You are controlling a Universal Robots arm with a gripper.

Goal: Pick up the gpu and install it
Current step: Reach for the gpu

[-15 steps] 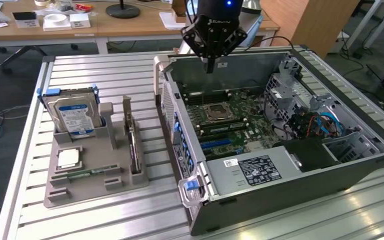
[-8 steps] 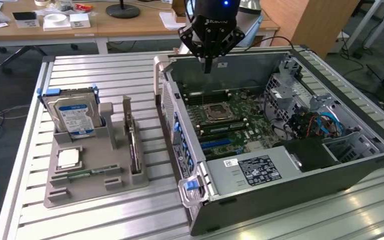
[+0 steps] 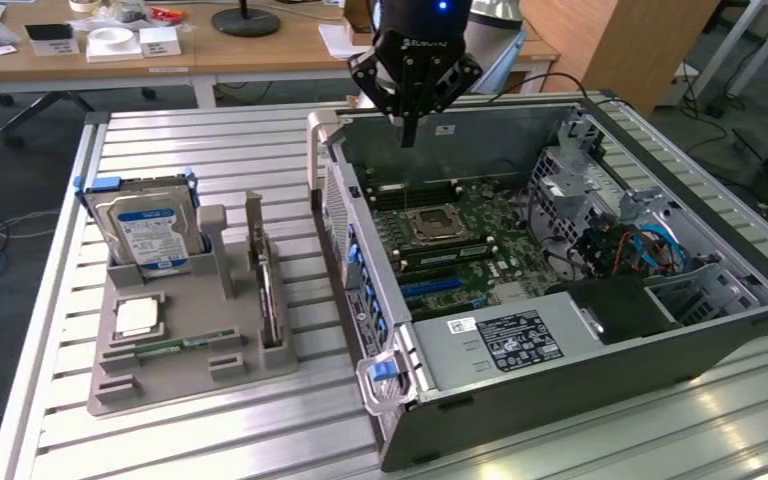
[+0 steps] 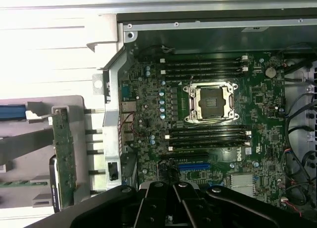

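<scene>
Jaws clenched together on nothing, black gripper hanging above open dark-grey computer case, thin flat brownish-black gpu card standing on edge in grey plastic holder, beside case toward the exterior view's left

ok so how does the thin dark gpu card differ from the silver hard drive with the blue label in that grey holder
The thin dark gpu card stands on its long edge along the side of the grey holder nearest the computer case; the silver hard drive stands tall at its far end, label showing. The card is a slim sheet; the drive is a thicker block in a blue bracket. Both sit in holder slots.
</scene>
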